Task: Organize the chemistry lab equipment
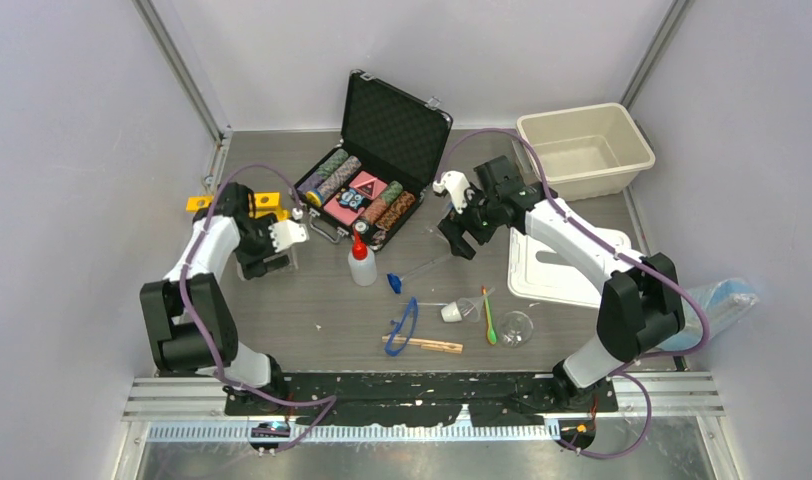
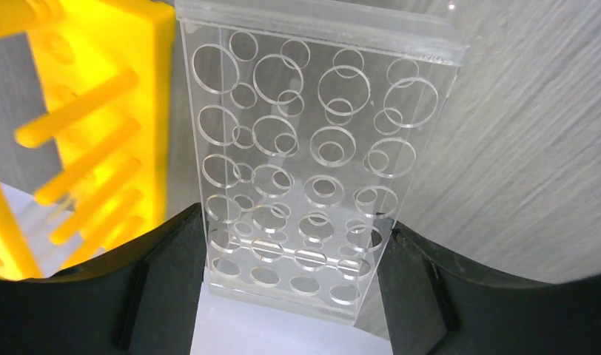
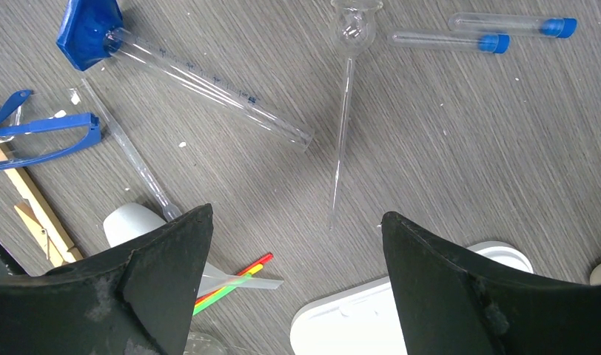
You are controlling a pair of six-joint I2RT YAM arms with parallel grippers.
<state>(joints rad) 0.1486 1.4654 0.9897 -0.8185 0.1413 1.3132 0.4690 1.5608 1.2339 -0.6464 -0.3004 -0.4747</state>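
Black fingers (image 2: 164, 288) of the left gripper (image 2: 296, 222) flanked the clear tube rack (image 2: 297, 170), patterned with rows of circular holes; the yellow tube rack (image 2: 98, 133) stood just beside it. Near the right gripper (image 3: 295, 214) lay blue-capped tubes (image 3: 497, 33) and blue goggles (image 3: 46, 137) on the grey, wood-grained table (image 3: 468, 148).

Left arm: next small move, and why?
Probably open the left gripper to let go of the clear rack: its fingers are still closed on both sides. The yellow rack stands close beside, so avoid shifting sideways.
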